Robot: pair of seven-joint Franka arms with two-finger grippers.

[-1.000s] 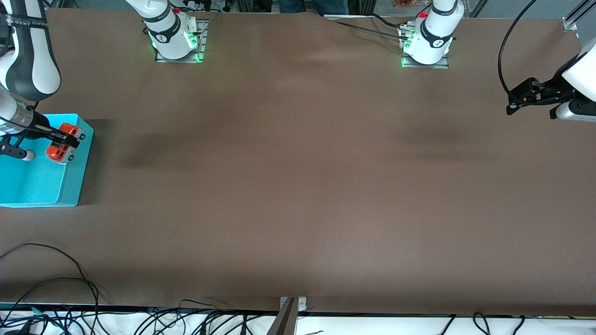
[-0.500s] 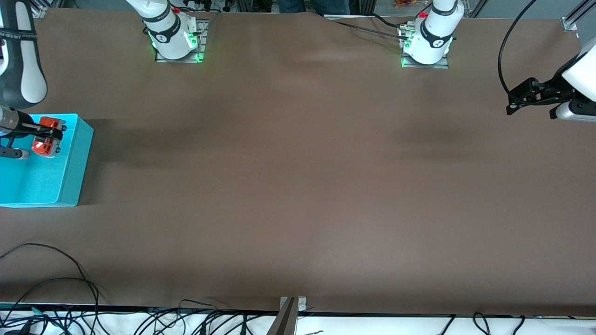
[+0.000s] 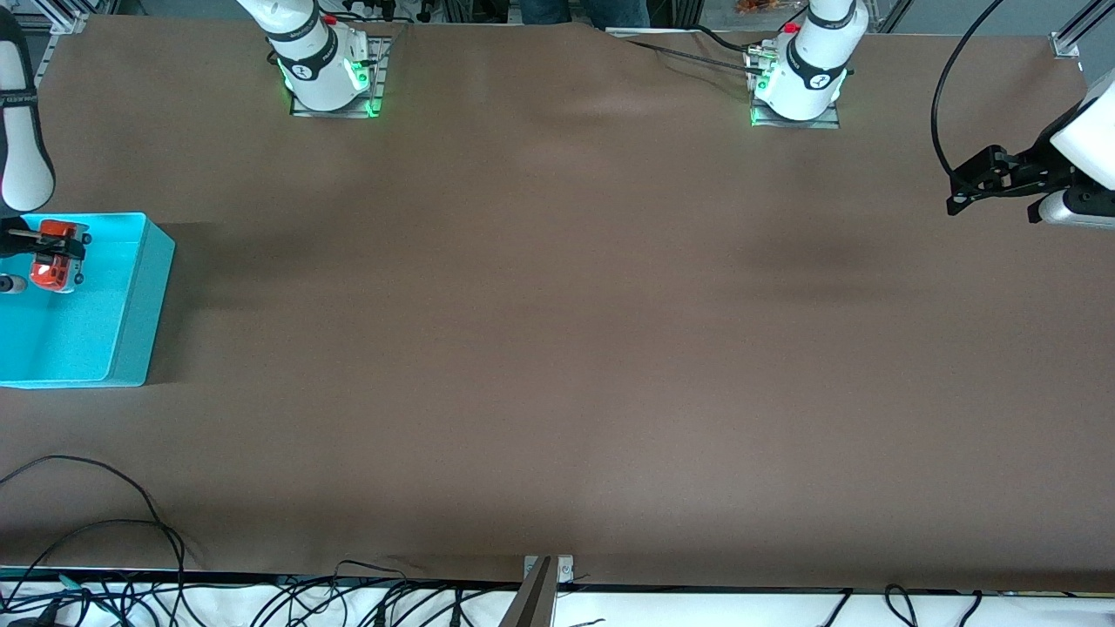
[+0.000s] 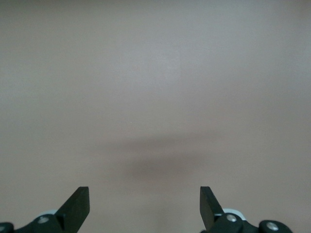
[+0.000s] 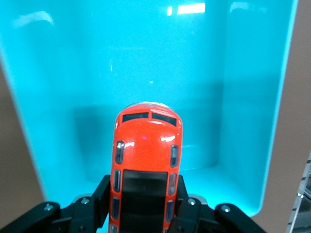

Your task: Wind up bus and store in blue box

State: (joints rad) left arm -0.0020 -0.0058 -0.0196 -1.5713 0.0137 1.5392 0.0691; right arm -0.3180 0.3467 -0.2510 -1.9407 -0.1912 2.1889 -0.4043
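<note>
1. Clamped on the bus, the jaws of the right gripper press against its two long sides, one black finger on each flank just under the windows.
2. Seen from the right wrist view, the bus is orange with a dark roof panel, and its rounded end points sideways, level above the floor of the blue box.
3. Seen from the front view, the right gripper holds the bus in the air over the blue box, above the part of the box that lies toward the robots' bases.
4. That box sits at the right arm's end of the table, open at the top, with its smooth turquoise floor and walls bare beneath the toy.
5. The bus is clear of the box floor; in the right wrist view it shows well clear of the walls.
6. Spread wide apart with nothing between them, the jaws of the left gripper show as two black fingertips over plain brown tabletop.
7. From the front, the left gripper hangs over the left arm's end of the table, well apart from the box and the bus; this arm waits.
8. A loop of black cable arcs above the left gripper.
9. Both arm bases stand along the table edge farthest from the front camera, each with a green glow at its foot.
</note>
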